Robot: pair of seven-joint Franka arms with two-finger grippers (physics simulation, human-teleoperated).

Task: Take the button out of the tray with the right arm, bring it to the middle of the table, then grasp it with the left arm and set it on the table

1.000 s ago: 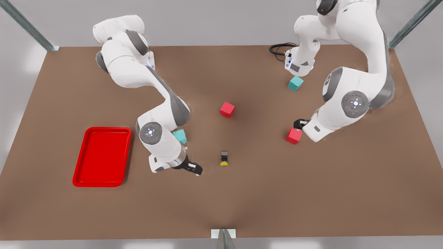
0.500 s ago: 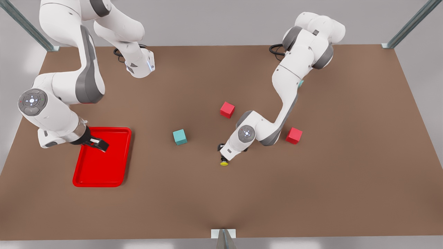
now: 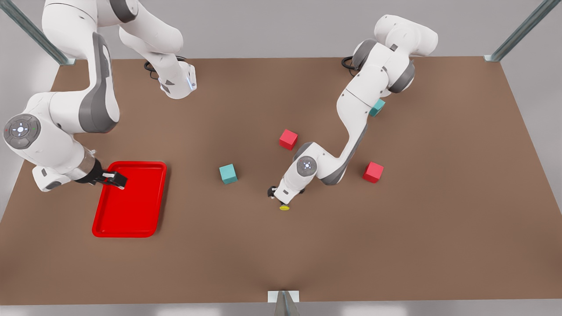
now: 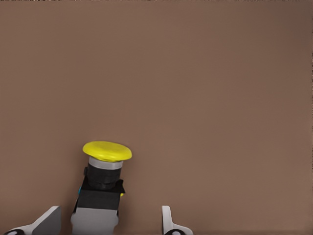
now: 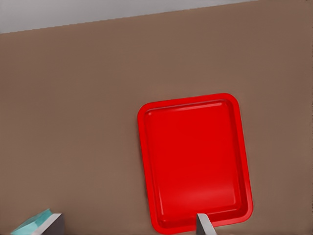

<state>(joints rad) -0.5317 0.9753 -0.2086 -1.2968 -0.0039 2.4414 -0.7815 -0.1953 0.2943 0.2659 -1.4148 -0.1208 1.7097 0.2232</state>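
Button: the button (image 3: pixel 284 206) was seen lying on the table (image 3: pixel 281 254) near its middle, the yellow cap pointing toward the front edge, the dark body tucked under the left gripper; in the left wrist view the button (image 4: pixel 101 183) lay between the fingertips, nearer one of them.
Left gripper: the left gripper (image 3: pixel 278 197) was found low over the button at the table's middle, its fingers (image 4: pixel 168 223) spread apart on either side of the button, with no clear contact to be made out.
Right gripper: the right gripper (image 3: pixel 115 180) was held over the far edge of the tray, on the front view's left, fingers (image 5: pixel 203 225) spread and nothing carried between them.
Tray: the tray (image 3: pixel 131 228) was seen flat on the table at the front view's left, well apart from the button.
Cubes: a teal cube (image 3: pixel 228 174) was spotted between tray and button, a red cube (image 3: pixel 288 139) beyond the button, another red cube (image 3: pixel 373 172) toward the front view's right, and a second teal cube (image 3: pixel 377 106) half hidden behind the left arm (image 3: pixel 355 114).
Right arm: the right arm (image 3: pixel 66 118) was seen reaching in from the far left corner.
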